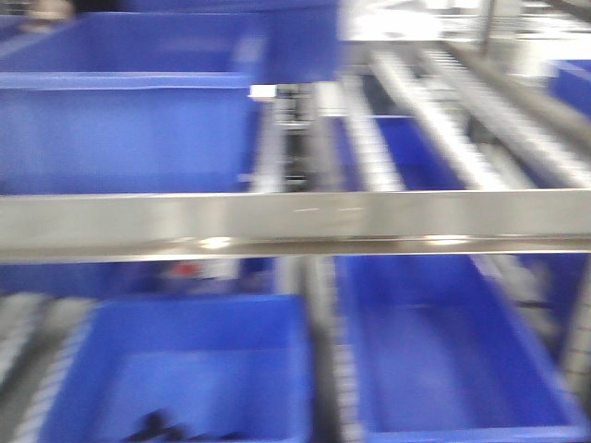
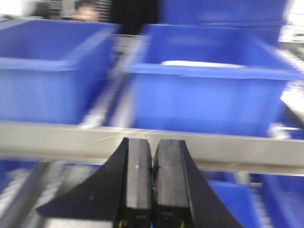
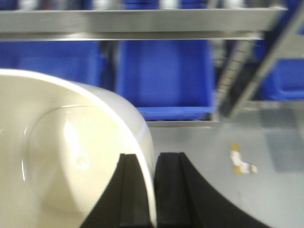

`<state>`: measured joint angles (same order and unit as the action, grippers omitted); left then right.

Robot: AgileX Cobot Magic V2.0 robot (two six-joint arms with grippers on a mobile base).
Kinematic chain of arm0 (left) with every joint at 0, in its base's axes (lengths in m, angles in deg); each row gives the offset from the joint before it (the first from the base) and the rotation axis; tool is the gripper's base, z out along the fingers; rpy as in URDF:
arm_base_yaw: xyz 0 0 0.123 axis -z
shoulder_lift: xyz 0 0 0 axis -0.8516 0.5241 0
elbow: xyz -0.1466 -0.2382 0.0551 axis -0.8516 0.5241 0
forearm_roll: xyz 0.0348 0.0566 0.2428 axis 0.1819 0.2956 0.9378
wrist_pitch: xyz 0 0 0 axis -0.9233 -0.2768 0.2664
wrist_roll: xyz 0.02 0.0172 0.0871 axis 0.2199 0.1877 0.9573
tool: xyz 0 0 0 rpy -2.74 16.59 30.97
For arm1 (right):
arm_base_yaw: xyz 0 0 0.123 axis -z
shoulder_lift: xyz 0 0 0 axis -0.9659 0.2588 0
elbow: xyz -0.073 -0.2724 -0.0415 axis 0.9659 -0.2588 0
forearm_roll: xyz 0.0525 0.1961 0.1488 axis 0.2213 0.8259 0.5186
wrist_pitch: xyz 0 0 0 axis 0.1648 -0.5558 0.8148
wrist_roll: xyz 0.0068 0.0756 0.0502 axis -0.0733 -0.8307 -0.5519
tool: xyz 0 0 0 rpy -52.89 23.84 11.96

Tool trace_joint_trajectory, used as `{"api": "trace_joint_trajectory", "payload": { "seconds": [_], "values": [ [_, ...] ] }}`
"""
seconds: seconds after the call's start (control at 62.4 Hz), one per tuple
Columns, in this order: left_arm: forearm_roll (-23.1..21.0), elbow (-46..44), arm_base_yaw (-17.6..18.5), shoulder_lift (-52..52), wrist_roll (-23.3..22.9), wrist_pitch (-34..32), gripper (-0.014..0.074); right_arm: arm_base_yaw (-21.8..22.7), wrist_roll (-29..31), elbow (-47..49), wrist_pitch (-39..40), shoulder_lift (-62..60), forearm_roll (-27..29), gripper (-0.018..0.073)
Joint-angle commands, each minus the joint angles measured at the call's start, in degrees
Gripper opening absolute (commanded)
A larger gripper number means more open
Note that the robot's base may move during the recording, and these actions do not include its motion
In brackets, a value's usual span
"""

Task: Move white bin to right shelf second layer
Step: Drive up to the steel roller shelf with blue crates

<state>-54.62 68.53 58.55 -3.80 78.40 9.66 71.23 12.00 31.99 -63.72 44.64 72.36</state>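
Observation:
The white bin (image 3: 61,156) fills the lower left of the right wrist view, its mouth facing the camera. My right gripper (image 3: 153,164) is shut on the bin's right wall, one finger inside and one outside, and holds it above the grey floor in front of a steel rack. My left gripper (image 2: 153,149) is shut and empty, in front of a steel shelf rail (image 2: 57,137). In the front view, roller tracks (image 1: 434,129) slope behind a flat steel front rail (image 1: 295,221). No gripper shows in the front view.
Blue crates stand on the rack: several in the left wrist view (image 2: 209,80) (image 2: 47,66), several in the front view (image 1: 120,120) (image 1: 443,351), several low in the right wrist view (image 3: 164,76). A slanted steel post (image 3: 256,71) stands right of the middle one. All views are blurred.

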Motion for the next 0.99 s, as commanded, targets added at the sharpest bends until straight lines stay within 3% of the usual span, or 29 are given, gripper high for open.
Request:
{"api": "trace_joint_trajectory", "payload": {
  "seconds": [0.0, 0.977],
  "values": [
    [-0.4, 1.6, 0.0, -0.9, -0.2, -4.7, 0.0085, 0.2, 0.2, 1.6, 4.8, 0.3, 0.0, 0.0055],
    [-0.4, 1.6, 0.0, -0.9, -0.2, -4.7, 0.0085, 0.2, 0.2, 1.6, 4.8, 0.3, 0.0, 0.0055]
  ]
}}
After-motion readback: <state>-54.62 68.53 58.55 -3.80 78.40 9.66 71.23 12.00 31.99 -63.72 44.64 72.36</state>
